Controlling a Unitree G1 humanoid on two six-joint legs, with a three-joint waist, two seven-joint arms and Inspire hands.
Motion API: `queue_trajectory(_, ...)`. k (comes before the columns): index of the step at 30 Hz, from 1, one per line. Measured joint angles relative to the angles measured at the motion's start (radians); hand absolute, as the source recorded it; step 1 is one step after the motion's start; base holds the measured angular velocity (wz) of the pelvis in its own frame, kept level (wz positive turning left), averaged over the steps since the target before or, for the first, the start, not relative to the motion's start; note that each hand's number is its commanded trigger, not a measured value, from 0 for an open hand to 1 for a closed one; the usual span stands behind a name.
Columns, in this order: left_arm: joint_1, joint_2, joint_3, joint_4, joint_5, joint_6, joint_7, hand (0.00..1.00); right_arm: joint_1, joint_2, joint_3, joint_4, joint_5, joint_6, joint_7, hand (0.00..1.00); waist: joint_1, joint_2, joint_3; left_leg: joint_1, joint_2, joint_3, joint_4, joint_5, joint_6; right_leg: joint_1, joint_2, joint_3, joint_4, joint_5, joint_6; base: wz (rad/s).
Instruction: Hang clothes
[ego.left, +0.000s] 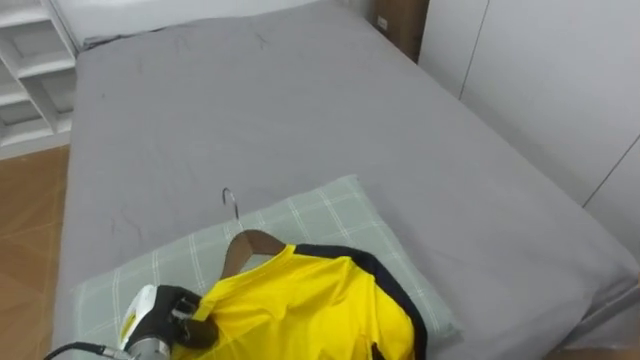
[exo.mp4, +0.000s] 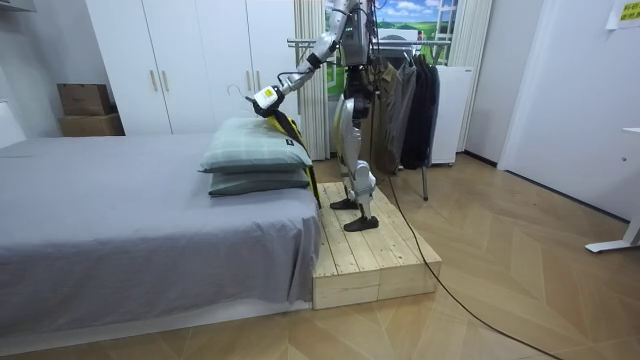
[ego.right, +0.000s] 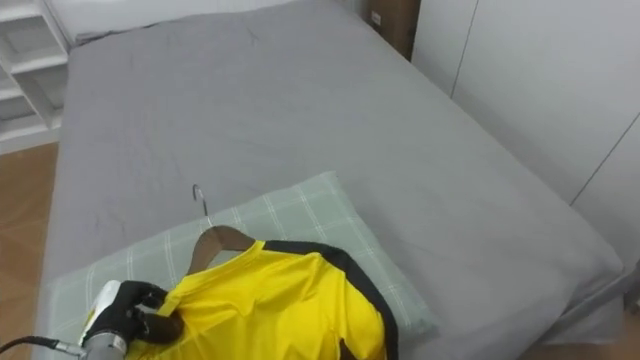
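Note:
A yellow shirt with dark trim (ego.left: 310, 305) hangs on a wooden hanger (ego.left: 250, 245) whose metal hook (ego.left: 230, 200) points toward the bed. My left hand (ego.left: 170, 315) is shut on the hanger's shoulder end, through the shirt, at the lower left. The shirt hangs just above a green checked pillow (ego.left: 330, 215). In the room view I stand on a wooden platform (exo.mp4: 370, 255) at the bed's foot, left hand (exo.mp4: 266, 97) stretched out over two stacked pillows (exo.mp4: 250, 150), the shirt (exo.mp4: 285, 128) drooping beside them.
The grey bed (ego.left: 300, 110) stretches ahead. White shelves (ego.left: 30, 70) stand at the far left, white wardrobe doors (ego.left: 560, 80) on the right, and a cardboard box (ego.left: 400, 20) beyond the bed. A rack of dark clothes (exo.mp4: 410, 90) stands behind me.

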Motion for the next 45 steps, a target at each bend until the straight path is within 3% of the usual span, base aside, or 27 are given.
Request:
queue_trajectory(7, 0.097, -0.001, -0.028, -0.237, -0.039, -0.004, 0.001, 1.00, 0.009, 0.007, -0.001, -0.004, 0.020, -0.017, -0.002, 0.00, 0.009, -0.011, -0.0059, 0.041, 0.000, -0.027, -0.007, 0.000, 0.000, 0.072, -0.002, -0.030, -0.033, 0.000, 0.001, 0.14)
queue_trajectory(10, 0.109, -0.001, -0.039, -0.291, -0.040, -0.006, 0.002, 1.00, 0.009, 0.013, -0.001, -0.006, 0.026, -0.024, -0.003, 0.00, 0.010, -0.015, -0.0078, 0.043, -0.001, -0.038, -0.006, 0.000, -0.001, 0.079, -0.002, -0.035, -0.033, 0.000, 0.001, 0.10)
queue_trajectory(26, 0.111, 0.000, -0.038, -0.359, -0.041, -0.020, 0.017, 1.00, 0.026, 0.026, -0.011, -0.004, 0.029, -0.024, -0.003, 0.00, 0.012, -0.016, -0.0079, 0.078, -0.001, -0.039, -0.006, 0.000, -0.001, 0.116, -0.002, -0.036, -0.034, -0.002, 0.002, 0.00)
queue_trajectory(36, 0.112, 0.002, -0.038, -0.388, -0.041, -0.020, 0.017, 1.00, 0.034, 0.029, -0.013, -0.007, 0.029, -0.022, -0.012, 0.00, 0.013, -0.030, -0.0155, 0.101, -0.002, -0.045, -0.007, 0.000, -0.001, 0.140, -0.002, -0.040, -0.035, -0.003, 0.003, 0.01)
queue_trajectory(45, 0.133, 0.007, -0.037, -0.424, -0.040, -0.020, 0.025, 1.00, 0.045, 0.029, -0.018, -0.007, -0.032, -0.022, -0.037, 0.00, 0.022, -0.033, -0.0163, 0.110, -0.001, -0.049, -0.010, 0.000, -0.002, 0.154, -0.001, -0.048, -0.035, -0.003, 0.003, 0.01)
